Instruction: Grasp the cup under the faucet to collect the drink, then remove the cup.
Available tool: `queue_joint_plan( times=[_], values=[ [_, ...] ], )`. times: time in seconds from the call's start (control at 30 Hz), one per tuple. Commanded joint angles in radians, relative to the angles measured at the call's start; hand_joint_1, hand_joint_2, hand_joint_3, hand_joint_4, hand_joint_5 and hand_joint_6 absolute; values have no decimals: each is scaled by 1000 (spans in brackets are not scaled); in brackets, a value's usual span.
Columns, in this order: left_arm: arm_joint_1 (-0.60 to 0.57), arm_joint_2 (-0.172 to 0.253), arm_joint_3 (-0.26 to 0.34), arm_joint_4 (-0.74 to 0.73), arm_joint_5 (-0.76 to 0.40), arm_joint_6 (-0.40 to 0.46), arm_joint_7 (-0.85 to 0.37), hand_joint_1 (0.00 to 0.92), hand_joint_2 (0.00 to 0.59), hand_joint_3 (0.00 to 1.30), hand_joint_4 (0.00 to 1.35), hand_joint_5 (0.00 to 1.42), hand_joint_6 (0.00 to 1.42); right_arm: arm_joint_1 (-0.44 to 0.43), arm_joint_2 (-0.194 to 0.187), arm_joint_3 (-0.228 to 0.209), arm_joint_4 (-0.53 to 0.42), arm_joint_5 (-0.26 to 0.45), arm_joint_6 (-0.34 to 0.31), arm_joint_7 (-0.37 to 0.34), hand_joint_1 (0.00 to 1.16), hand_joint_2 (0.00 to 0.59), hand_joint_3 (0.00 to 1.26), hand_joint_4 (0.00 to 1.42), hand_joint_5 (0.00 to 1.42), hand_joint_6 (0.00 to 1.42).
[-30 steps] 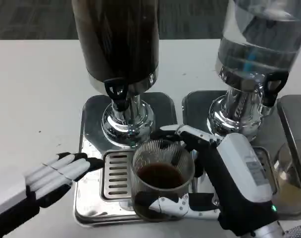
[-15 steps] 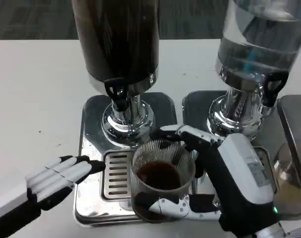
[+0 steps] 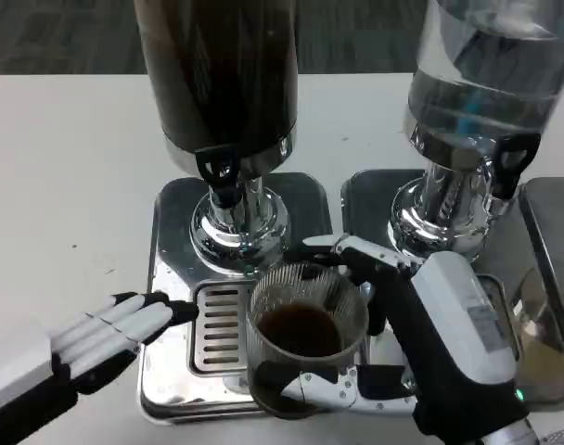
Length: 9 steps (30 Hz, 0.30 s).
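Observation:
A ribbed clear cup (image 3: 303,336) with dark drink in it stands over the drip grate (image 3: 217,324), in front of the dark dispenser's black faucet (image 3: 218,172). My right hand (image 3: 421,352) grips the cup, fingers curling round its far side and near base. At the tray's left edge my left hand (image 3: 110,332) hovers with straight fingers, holding nothing, fingertips in the air over the tray.
The dark drink dispenser (image 3: 222,74) stands on a steel tray (image 3: 171,209). A clear water dispenser (image 3: 486,83) with its own black faucet (image 3: 512,158) stands on a second tray at the right. White table (image 3: 69,167) stretches to the left.
The cup and my right hand have stayed where they were. My left hand has stayed in place near the grate.

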Motion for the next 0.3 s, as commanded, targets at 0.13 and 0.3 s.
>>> queue_joint_plan(
  times=[0.13, 0.3],
  values=[
    [13, 8, -3, -20, -17, 14, 7, 0, 80, 1, 0, 0, 0, -7, -1, -10, -40, 23, -41, -6, 770, 233, 632, 696, 899, 1093],
    [7, 8, -11, -21, -23, 20, 5, 0, 80, 6, 0, 0, 0, -2, 0, -14, -45, 20, -41, -7, 770, 234, 632, 696, 903, 1093]
  ],
)
